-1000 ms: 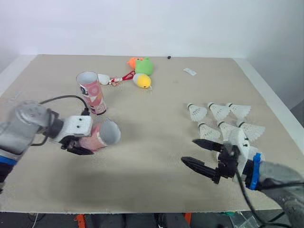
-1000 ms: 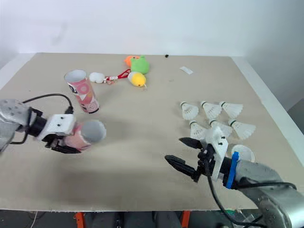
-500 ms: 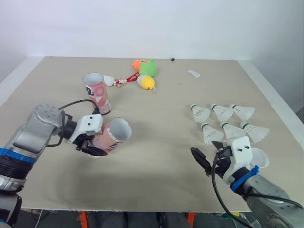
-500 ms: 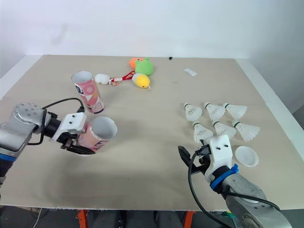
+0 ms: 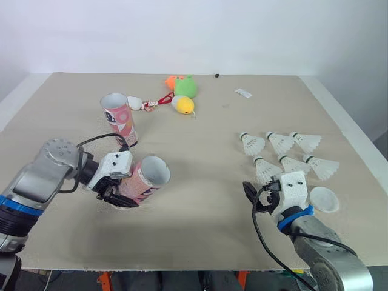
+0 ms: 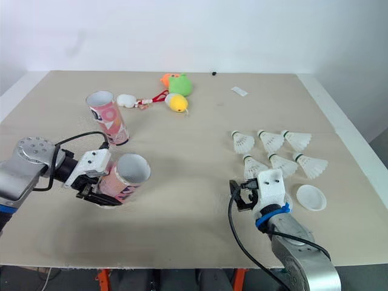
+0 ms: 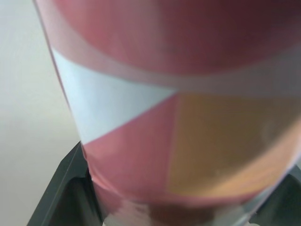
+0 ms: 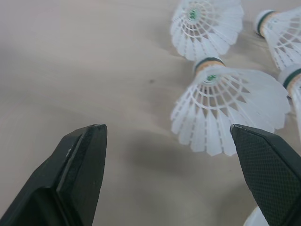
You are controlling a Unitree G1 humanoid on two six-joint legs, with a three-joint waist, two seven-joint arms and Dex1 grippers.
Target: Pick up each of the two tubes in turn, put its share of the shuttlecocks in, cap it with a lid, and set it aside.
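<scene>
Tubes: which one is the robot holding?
The tilted tube, clamped in the left gripper with its open mouth angled up. The other tube stands upright by itself, farther back near the plush toys.

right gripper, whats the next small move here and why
Probably ease the right gripper forward so its open fingers straddle the nearest shuttlecock, then close. That shuttlecock lies just ahead of them, untouched, while the left gripper holds a tube tilted, its mouth open and ready to be filled.
</scene>
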